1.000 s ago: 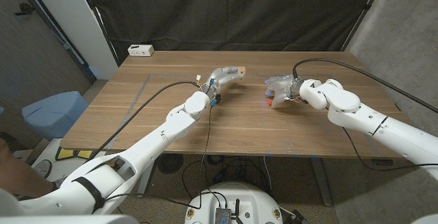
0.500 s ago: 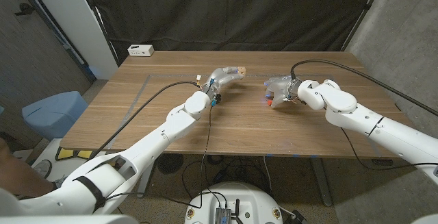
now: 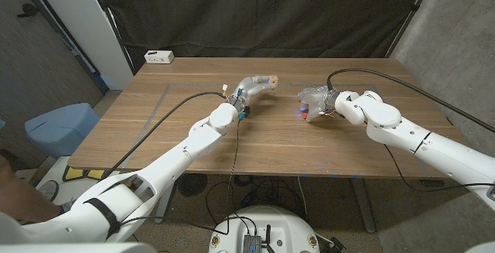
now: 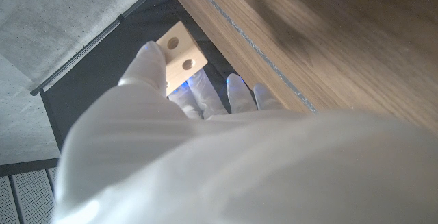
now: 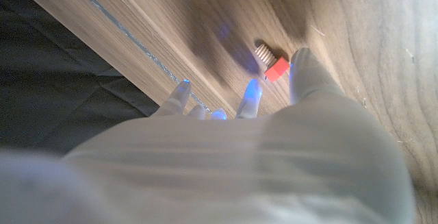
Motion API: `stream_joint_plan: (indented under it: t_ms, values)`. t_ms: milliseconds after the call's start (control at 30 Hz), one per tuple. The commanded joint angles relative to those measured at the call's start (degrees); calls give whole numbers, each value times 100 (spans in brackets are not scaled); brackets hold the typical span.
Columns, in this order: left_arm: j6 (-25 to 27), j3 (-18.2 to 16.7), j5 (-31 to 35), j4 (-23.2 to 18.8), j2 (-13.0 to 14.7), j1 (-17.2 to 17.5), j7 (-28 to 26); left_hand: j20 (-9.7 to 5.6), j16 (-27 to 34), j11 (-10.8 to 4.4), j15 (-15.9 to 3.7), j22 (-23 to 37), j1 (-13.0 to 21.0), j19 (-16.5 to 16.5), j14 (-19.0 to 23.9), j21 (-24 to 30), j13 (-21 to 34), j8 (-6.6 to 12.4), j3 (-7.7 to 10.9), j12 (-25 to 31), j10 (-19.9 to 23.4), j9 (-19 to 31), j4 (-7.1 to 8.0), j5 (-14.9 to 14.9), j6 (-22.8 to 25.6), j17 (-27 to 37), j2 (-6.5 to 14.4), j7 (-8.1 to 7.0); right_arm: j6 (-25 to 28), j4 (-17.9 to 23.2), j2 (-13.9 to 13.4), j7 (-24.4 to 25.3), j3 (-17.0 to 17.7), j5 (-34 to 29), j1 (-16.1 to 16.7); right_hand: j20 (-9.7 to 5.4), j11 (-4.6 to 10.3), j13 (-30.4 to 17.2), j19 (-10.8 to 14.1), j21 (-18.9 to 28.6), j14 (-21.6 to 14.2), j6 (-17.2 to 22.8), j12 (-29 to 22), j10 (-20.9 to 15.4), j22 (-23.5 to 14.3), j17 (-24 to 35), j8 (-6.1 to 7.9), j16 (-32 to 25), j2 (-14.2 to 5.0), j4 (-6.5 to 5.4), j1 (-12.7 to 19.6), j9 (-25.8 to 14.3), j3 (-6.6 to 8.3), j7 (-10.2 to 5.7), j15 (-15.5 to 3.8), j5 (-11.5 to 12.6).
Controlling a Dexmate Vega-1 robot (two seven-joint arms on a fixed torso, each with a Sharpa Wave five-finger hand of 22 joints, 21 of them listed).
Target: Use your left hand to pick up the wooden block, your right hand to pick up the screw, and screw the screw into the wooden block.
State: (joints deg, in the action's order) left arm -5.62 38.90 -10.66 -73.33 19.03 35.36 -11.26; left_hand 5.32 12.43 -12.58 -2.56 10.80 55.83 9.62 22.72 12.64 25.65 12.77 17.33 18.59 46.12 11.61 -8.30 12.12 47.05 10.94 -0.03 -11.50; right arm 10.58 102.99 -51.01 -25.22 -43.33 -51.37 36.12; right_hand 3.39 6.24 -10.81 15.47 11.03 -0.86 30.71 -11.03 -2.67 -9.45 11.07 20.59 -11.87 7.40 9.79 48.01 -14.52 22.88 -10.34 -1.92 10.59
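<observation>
The left wrist view shows two drilled holes in the pale rectangular wooden block (image 4: 181,53), gripped by the left hand (image 3: 255,84) above the wooden surface (image 3: 186,125). The right hand (image 5: 274,125) has its fingers spread; the red-headed ribbed screw (image 5: 272,62) lies just beside them.

Wooden counter (image 3: 186,133), both arms reaching in from the near corners. Left hand (image 3: 251,87) out past the middle toward the far edge, holding a pale wooden block (image 3: 270,79) at its fingers. Right hand (image 3: 315,102) close to it just right of the middle, over a small red screw (image 3: 304,115). White power strip (image 3: 159,56) at the far left corner.
</observation>
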Motion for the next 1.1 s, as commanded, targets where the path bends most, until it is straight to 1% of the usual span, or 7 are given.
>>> stream_joint_plan:
  t_ms: [33,133,367,467,733,867,1100]
  values:
    - [45,9,-15,10,-13,-14,5,-4,23,-10,-432,18,10,-41,25,-30,31,17,-21,-7,47,16,13,26,53,14,64,12,-89,-67,23,129,-39,-86,-16,0,38,-11,88,19,-57,148,-34,-76,-24,18,94,-32,28,7,97,-40,57,-24,-84,26]
    - [43,14,-10,15,-16,-18,4,-7,27,-10,-429,18,7,-39,34,-29,34,15,-25,-10,50,16,13,26,53,15,67,13,-98,-64,20,182,-37,-115,-1,-11,81,-12,128,26,-95,248,-43,-127,-24,19,163,-40,27,9,137,-66,80,-36,-114,29]
    - [36,22,-1,35,-31,-39,-3,-4,29,-10,-431,18,-2,-46,41,-30,39,18,-33,-16,59,16,18,27,68,16,73,11,-129,-83,32,254,-36,-150,10,-28,199,-13,171,27,-143,334,-44,-181,-24,21,245,-47,31,8,197,-107,112,-69,-159,29]
    - [31,26,-1,47,-37,-47,3,1,28,-11,-425,18,-7,-47,38,-31,41,15,-36,-17,63,16,21,28,64,16,79,16,-162,-107,37,309,-36,-154,12,-41,199,-14,199,29,-167,430,-51,-225,-25,22,311,-50,32,5,223,-131,128,-72,-174,28]
    - [52,33,-6,70,-55,-64,1,8,31,-9,-413,19,-25,-54,42,-31,48,13,-43,-28,69,16,34,30,71,20,103,22,-250,-155,37,408,-35,-155,4,-72,282,-15,256,26,-218,711,-61,-336,-26,27,509,-51,30,-1,299,-205,174,-78,-224,26]
    - [71,33,-7,64,-56,-65,-7,12,31,-8,-417,19,-34,-57,40,-32,51,12,-47,-31,71,16,38,31,72,21,109,26,-276,-172,38,441,-34,-155,8,-81,304,-15,279,29,-223,750,-59,-350,-26,28,543,-49,34,1,317,-221,182,-92,-239,25]
    - [76,44,-15,92,-69,-84,13,23,30,-8,-411,20,-50,-70,39,-35,56,9,-56,-41,76,17,45,31,74,22,123,34,-307,-218,54,516,-34,-139,22,-102,358,-16,326,29,-268,923,-68,-439,-27,31,680,-52,45,-1,370,-281,208,-105,-256,15]
